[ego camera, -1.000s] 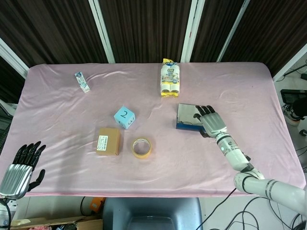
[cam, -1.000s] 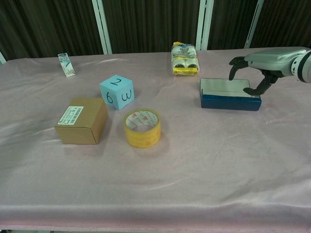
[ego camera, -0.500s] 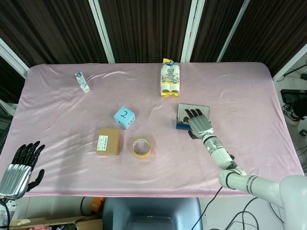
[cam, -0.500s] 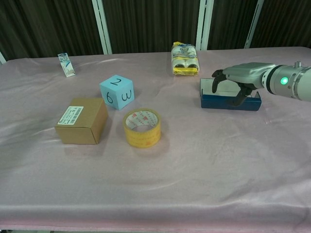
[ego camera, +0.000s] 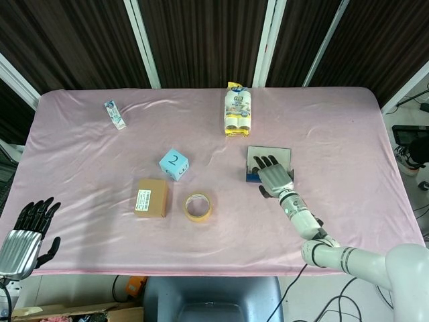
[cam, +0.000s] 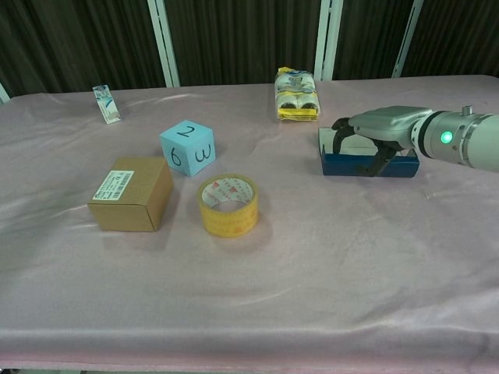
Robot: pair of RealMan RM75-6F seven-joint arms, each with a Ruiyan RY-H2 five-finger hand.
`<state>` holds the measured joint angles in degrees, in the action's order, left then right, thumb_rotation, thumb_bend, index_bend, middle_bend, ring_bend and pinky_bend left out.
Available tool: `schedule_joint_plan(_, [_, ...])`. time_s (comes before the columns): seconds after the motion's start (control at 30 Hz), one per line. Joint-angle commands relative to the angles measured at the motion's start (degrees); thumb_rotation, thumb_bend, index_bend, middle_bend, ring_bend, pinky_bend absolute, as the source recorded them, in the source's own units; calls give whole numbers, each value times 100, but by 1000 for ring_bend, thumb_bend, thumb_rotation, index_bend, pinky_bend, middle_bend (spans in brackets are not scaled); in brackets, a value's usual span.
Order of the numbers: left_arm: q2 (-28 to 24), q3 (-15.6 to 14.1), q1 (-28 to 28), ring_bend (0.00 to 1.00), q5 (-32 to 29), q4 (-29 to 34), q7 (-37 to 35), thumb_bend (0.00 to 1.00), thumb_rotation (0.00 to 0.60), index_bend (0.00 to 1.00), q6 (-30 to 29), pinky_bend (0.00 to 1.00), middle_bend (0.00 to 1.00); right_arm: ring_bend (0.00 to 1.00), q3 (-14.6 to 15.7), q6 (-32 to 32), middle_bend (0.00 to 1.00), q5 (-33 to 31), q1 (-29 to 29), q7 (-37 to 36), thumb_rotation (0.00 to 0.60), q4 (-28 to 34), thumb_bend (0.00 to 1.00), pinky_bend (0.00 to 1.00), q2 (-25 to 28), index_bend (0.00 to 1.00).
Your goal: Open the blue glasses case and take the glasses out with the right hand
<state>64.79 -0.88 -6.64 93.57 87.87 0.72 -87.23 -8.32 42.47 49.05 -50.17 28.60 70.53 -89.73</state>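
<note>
The blue glasses case [ego camera: 271, 152] [cam: 401, 165] lies closed on the pink cloth right of centre, its silvery lid facing up. My right hand [ego camera: 273, 176] [cam: 382, 123] reaches over its near half. The fingers [ego camera: 267, 163] are spread across the lid, with the thumb down at the front wall. Nothing is lifted, and the glasses are hidden inside. My left hand [ego camera: 27, 238] hangs off the table's near left corner, fingers apart and holding nothing; only the head view shows it.
A yellow tape roll [ego camera: 198, 206] [cam: 228, 204] and a brown box [ego camera: 151, 197] sit left of the case. Behind them is a light blue numbered cube [ego camera: 173, 164]. A yellow package [ego camera: 238, 111] lies just beyond the case, and a small packet [ego camera: 114, 114] lies far left.
My right hand has slid left from the case's right end to over its middle and near edge, dropping closer to the lid. The case stays put and closed. The left hand has barely moved.
</note>
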Motion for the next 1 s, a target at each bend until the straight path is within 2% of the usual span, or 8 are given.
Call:
schedule_joint_plan(0.03, [-6,3,8,0,3,-2,-14,421,600,0,-16,40,0,0,5,10,122,-44,-39,43,600,14,604,0,-33,403])
schedule_joint_plan(0.3, [-14,4,18,0,16,-14,-48,422,600,0,-38,40,0,0,136,88,122,50,-93,175,600,271,605,0,-56,403])
schedule_joint_plan(0.7, [-3,-13,29,0,73,-9,-19,421,600,0,-65,41,0,0,823,398,121,774,268,314,600,1520,612,0,642,402])
schedule_joint_plan(1.0, [27,-39,20,0,125,5,77,422,600,0,-38,41,0,0,1305,699,122,1340,700,167,600,2034,621,0,1248,402])
